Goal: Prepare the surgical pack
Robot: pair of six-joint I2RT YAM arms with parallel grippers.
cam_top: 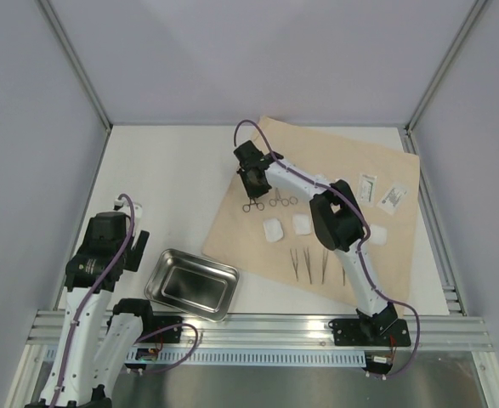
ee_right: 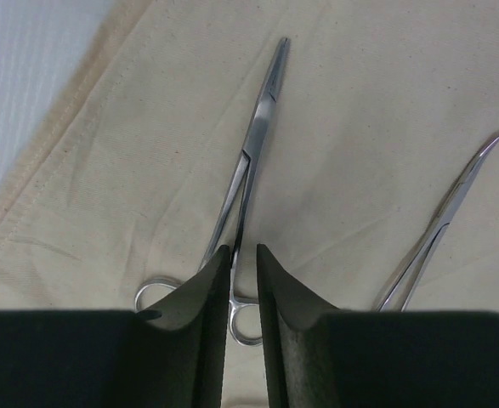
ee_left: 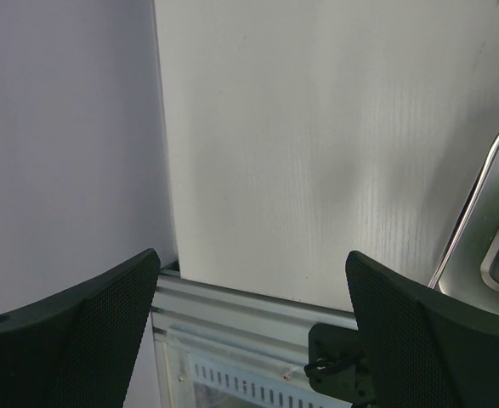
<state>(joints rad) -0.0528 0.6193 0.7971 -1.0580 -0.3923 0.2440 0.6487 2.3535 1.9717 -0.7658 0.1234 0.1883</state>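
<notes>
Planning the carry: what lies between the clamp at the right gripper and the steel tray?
Top view, from the clamp: only tan wrap, then a sliver of bare table, then the steel tray.

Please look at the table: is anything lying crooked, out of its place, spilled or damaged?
The wrap sheet lies turned at an angle to the edges of the table. The steel tray stands empty off the sheet, on bare table at the front left. Nothing looks spilled or damaged.
</notes>
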